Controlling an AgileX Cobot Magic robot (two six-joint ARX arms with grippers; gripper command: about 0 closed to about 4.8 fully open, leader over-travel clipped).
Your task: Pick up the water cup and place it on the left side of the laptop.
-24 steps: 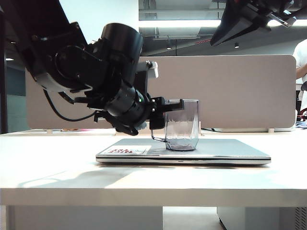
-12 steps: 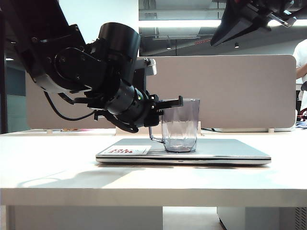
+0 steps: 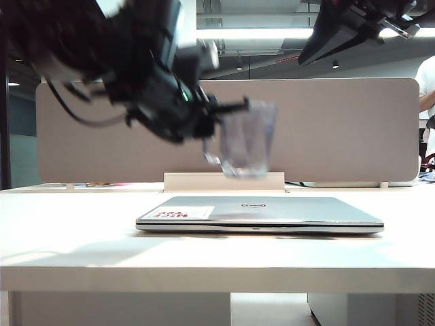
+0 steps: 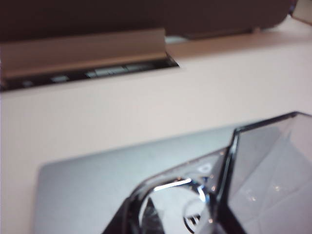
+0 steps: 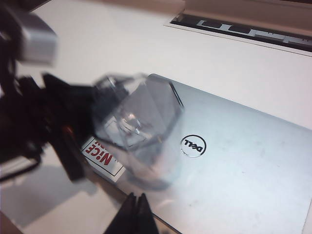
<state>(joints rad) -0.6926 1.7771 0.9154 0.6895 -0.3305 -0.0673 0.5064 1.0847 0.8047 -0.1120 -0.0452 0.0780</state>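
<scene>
**Cup lifted off the laptop**

You can see that the water cup (image 3: 246, 139) no longer stands on the lid of the laptop (image 3: 285, 210). A second ago it rested there; now it hangs in the air above the lid, tilted and blurred. The left gripper (image 3: 228, 109) has closed on the cup's rim and has risen together with its arm.

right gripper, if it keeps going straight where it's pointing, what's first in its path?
Probably the laptop: the right gripper, fingertips together, points down at its lid near the sticker. The cup held by the left gripper may be nearer; depth unclear.
</scene>
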